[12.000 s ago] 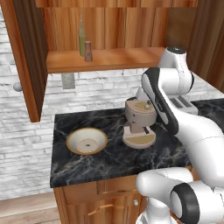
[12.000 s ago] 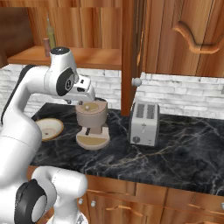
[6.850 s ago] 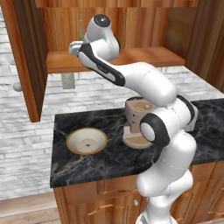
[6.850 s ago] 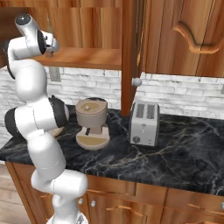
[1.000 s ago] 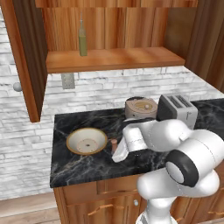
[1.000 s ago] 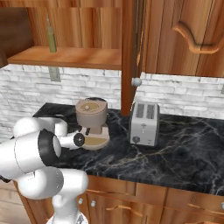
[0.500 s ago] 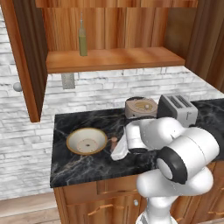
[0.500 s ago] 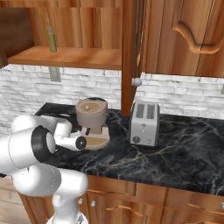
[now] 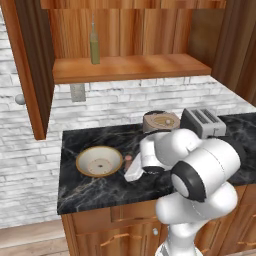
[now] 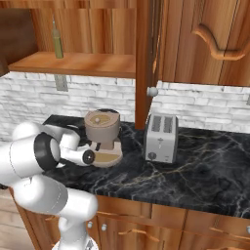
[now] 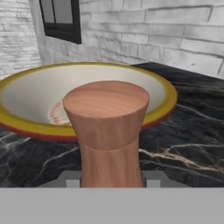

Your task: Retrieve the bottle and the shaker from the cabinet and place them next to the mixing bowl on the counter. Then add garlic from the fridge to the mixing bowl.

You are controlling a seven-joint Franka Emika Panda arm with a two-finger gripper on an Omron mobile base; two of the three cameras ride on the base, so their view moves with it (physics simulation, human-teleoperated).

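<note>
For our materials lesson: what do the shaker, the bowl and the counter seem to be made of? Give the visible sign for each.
Shaker: looks like turned wood with a smooth matt finish, from its reddish-brown grain bands.
Bowl: probably glazed ceramic, with a smooth cream inside and a yellow rim edged red.
Counter: seems to be polished dark stone, likely marble, black with pale and gold veins.

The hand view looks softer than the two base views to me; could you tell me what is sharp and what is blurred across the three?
Hand view: the wooden shaker fills the centre, soft-edged, with the mixing bowl close behind. Left base view: evenly lit, the bottle crisp on the shelf, faint shadow under the bowl. Right base view: sharp, soft sheen on the dark counter, no glare.
</note>
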